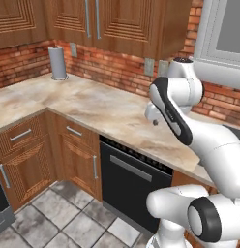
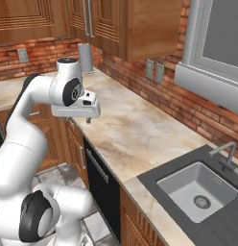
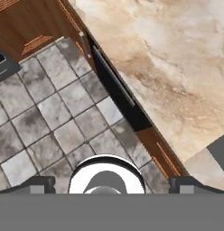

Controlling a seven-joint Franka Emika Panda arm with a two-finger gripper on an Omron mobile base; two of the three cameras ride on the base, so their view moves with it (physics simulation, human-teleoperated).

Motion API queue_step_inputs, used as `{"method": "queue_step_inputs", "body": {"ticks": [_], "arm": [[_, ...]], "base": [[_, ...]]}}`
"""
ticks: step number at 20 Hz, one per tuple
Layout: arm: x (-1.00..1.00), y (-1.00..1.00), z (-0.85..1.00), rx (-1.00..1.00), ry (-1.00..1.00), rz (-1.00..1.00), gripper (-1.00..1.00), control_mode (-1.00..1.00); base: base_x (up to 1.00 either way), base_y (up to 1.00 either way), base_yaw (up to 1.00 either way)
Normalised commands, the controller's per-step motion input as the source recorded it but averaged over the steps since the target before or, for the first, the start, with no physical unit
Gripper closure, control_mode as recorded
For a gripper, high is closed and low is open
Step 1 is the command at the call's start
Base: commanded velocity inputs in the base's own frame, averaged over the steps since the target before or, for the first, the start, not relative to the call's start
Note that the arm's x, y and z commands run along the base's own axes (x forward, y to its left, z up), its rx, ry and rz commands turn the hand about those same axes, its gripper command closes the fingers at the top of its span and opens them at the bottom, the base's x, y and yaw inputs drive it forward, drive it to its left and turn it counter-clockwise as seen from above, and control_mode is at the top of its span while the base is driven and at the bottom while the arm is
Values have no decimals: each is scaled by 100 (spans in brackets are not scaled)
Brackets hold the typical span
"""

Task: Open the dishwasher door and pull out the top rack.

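The dishwasher door [image 1: 129, 189] is seen closed beneath the marble surface [image 1: 107, 111], its grey bar handle [image 1: 130, 168] untouched. The tool [image 2: 88, 120] is held spread wide, high above that surface; a misjudged descent could strike its edge.

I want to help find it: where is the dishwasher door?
The dishwasher door is the shut black panel under the marble counter, in the middle of the left base view, between brown wooden cabinets, above the tiled floor.
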Motion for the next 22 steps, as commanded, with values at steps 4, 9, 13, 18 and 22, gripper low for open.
{"method": "queue_step_inputs", "body": {"ticks": [4,9,13,18,22], "arm": [[0,56,-35,-2,8,6,-100,-100],[0,89,-42,-15,7,0,-100,-100],[0,97,-45,-24,3,0,-100,-100],[1,86,-45,-27,1,0,-100,-100],[14,40,-48,-29,0,0,-100,-100]], "base": [[0,0,0],[0,0,0],[0,0,0],[0,0,0],[0,0,0]]}}
